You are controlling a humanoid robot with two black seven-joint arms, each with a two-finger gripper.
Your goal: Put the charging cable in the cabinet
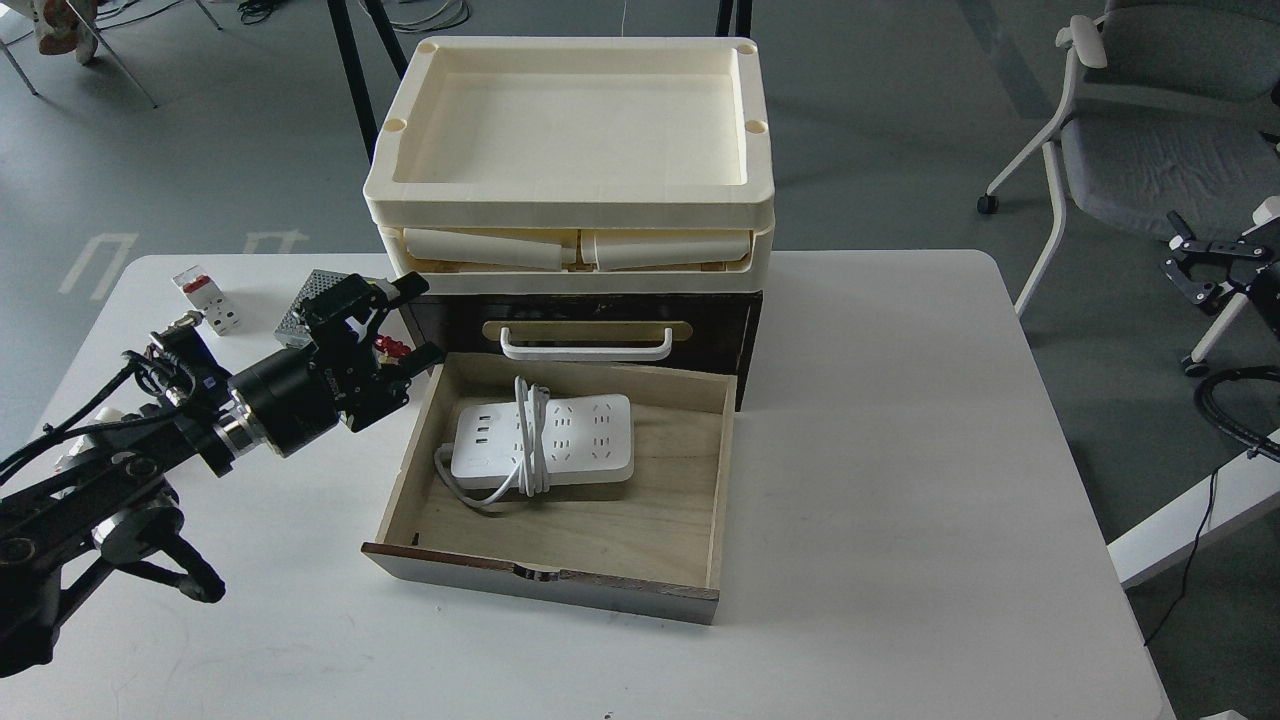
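The charging cable [585, 440], a flat white power strip with its cord looped over it, lies flat in the open drawer [600, 520] of the cabinet [725, 330], towards the back left. The cabinet's white bar handle [585, 348] is just above it. My left gripper [418, 320] is open and empty, outside the drawer by the cabinet's front left corner, up and to the left of the strip. My right gripper [1185, 258] is at the far right edge, off the table, with its fingers apart and nothing in them.
Two cream plastic trays [570, 195] are stacked on the cabinet. A perforated metal box [300, 305], a white-and-red breaker [205, 298] and a red-handled valve [392, 346] lie at the back left, near my left gripper. A chair [1150, 140] stands at the right.
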